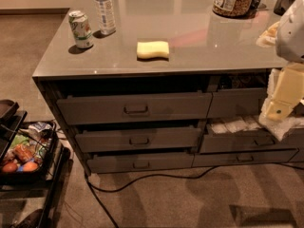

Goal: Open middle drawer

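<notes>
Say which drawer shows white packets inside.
The right-hand drawer, next to the gripper at the right edge; the middle drawer on the left shows none.

My jaws hang at the right edge on my cream arm (286,93), over the open drawer (237,144) of white packets (235,125), well apart from the middle drawer (109,140). That drawer sits slightly out, bar handle (139,140) untouched, below the taller top drawer (95,109). On the counter (199,51): a yellow sponge (153,50), soda can (81,29), water bottle (104,8)
</notes>
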{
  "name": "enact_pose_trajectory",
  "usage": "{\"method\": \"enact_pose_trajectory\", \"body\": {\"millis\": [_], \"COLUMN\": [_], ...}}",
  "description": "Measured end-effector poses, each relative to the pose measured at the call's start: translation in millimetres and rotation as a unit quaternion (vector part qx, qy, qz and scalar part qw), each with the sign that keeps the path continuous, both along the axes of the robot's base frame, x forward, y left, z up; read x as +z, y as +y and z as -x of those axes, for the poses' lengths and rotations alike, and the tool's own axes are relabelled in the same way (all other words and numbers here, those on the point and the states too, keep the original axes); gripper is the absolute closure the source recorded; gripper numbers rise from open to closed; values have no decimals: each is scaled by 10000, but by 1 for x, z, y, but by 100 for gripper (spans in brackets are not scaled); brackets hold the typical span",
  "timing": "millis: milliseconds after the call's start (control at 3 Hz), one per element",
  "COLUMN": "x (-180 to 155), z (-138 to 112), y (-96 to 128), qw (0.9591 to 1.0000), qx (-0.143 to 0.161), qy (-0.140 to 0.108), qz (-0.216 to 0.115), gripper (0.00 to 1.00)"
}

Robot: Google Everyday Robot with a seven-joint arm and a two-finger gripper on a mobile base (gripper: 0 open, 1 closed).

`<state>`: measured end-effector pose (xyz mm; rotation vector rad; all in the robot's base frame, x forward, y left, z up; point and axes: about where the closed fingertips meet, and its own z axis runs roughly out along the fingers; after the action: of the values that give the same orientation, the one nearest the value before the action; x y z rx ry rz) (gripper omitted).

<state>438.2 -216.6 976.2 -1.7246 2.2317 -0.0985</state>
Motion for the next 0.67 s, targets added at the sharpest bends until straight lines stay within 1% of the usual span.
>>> {"method": "enact_pose_trajectory", "body": {"millis": [333,667], "x": [0,0], "z": [0,0], "y": [2,2], "qw": [9999,9999], "qx": [-98,-98], "qy": [-38,-39], "qz": [58,58], "gripper": [0,0]}}
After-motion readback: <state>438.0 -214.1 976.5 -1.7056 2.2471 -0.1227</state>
